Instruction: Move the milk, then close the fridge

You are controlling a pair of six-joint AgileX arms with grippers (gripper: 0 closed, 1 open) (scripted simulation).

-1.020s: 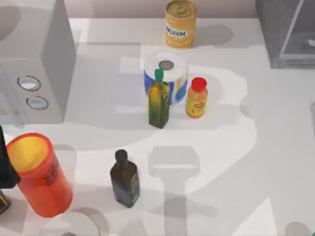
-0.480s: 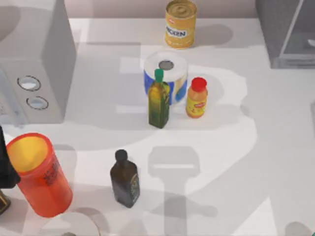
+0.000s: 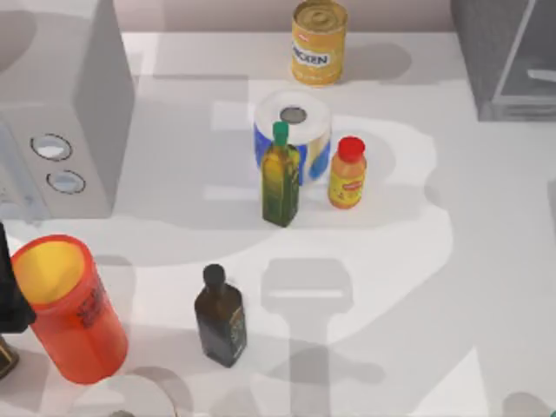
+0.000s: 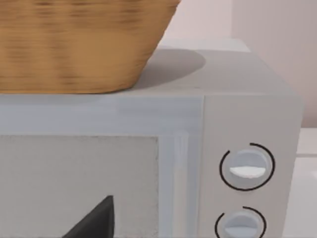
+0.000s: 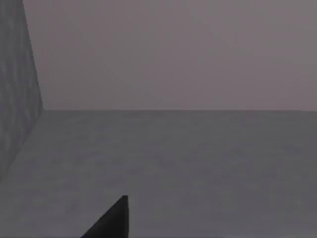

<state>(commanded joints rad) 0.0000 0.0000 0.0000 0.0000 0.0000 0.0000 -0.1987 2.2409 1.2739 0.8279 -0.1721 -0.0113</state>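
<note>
The fridge (image 3: 495, 61) is the grey cabinet at the table's far right corner, with its paler door panel (image 3: 532, 52) beside it. The milk is out of view. My right gripper (image 5: 106, 223) shows as a dark tip in the right wrist view, in front of plain grey fridge surfaces (image 5: 173, 158). My left arm (image 3: 9, 295) is a dark shape at the table's left edge. My left gripper (image 4: 94, 225) is close in front of the grey box with two round dials (image 4: 246, 166).
The dialled grey box (image 3: 61, 104) fills the far left, with a wicker basket (image 4: 74, 44) on top. A yellow can (image 3: 318, 41), paper roll (image 3: 295, 117), green bottle (image 3: 280, 178), orange bottle (image 3: 347, 174), dark bottle (image 3: 219, 317) and orange cup (image 3: 69, 313) stand about.
</note>
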